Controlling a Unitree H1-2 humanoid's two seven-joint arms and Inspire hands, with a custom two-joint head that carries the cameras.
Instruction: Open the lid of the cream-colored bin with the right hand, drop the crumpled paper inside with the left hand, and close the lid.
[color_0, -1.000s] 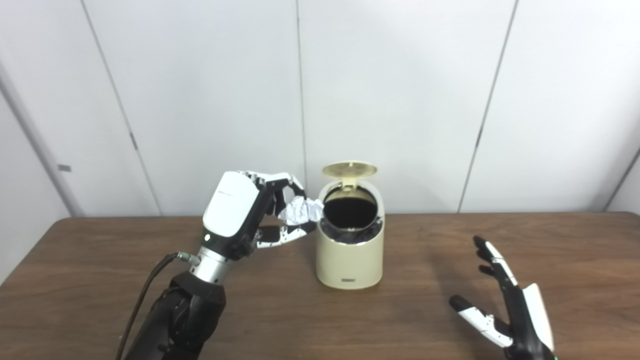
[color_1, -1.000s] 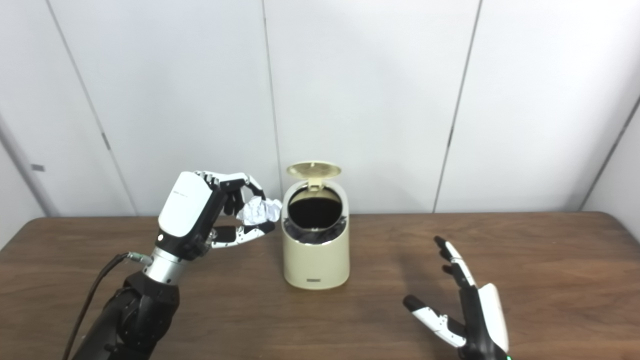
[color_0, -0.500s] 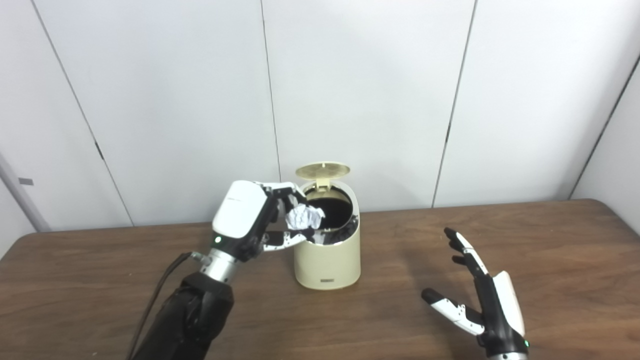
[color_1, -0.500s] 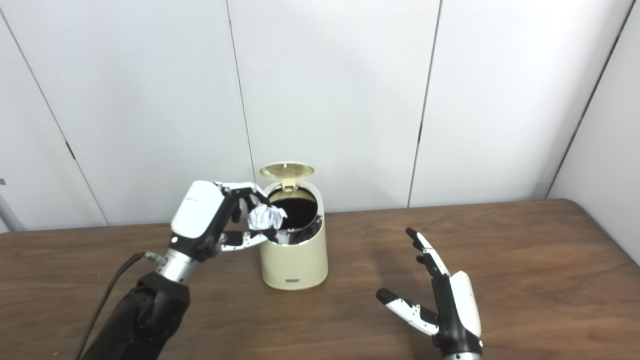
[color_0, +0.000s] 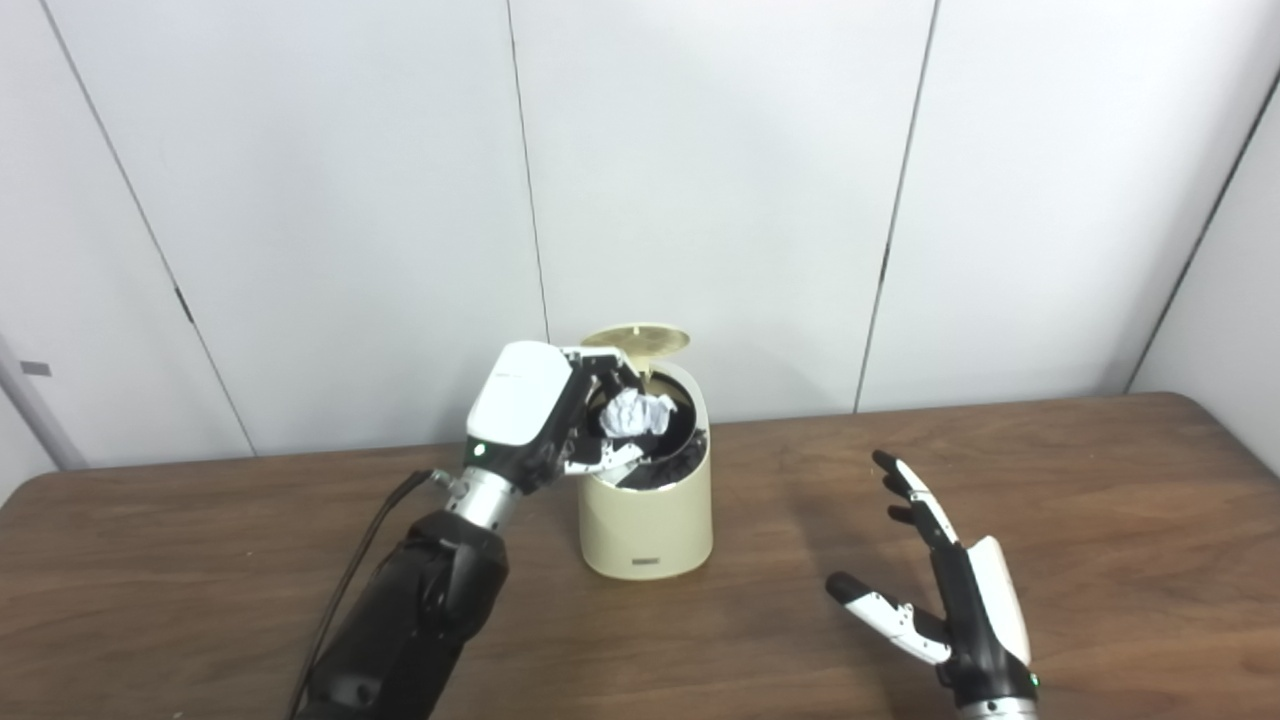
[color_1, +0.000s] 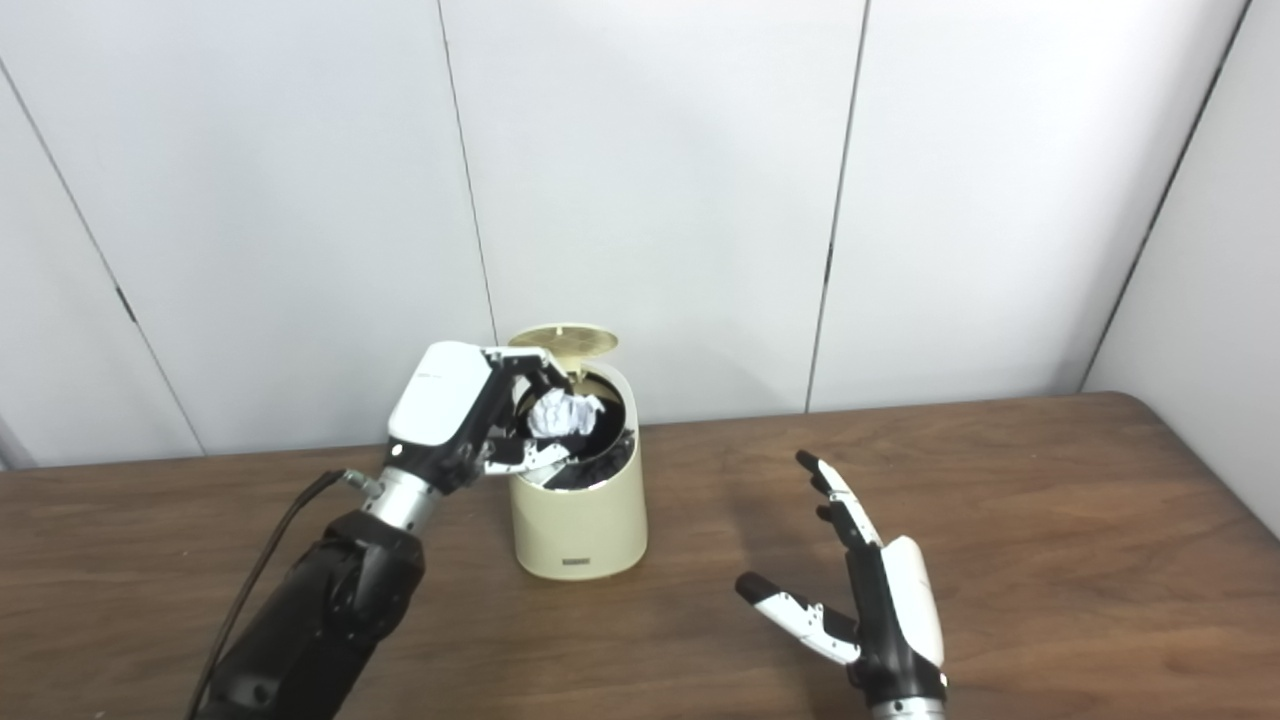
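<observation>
The crumpled paper (color_0: 636, 412) is over the dark mouth of the cream-colored bin (color_0: 648, 520), held there by your left hand (color_0: 540, 420), whose fingers are clamped around the white ball. It sits at about the level of the rim, so I judge that it would fall into the black liner (color_0: 668, 468) and not on the table if the fingers opened now. The lid (color_0: 637, 339) stands open at the back of the bin, tilted up on its hinge, and this leaves the opening free for the hand that comes from the left side. The bin itself stands upright on the brown wooden table (color_0: 1100, 500), near the back edge and close to the white wall panels (color_0: 720, 180).

Your right hand (color_0: 955, 610) waits well apart from the bin, low over the table at the right, with its fingers spread and holding nothing. I think it is kept there so that it does not block the drop, but is near enough to close the lid after.

The drop is not yet done; the closing of the lid remains.
</observation>
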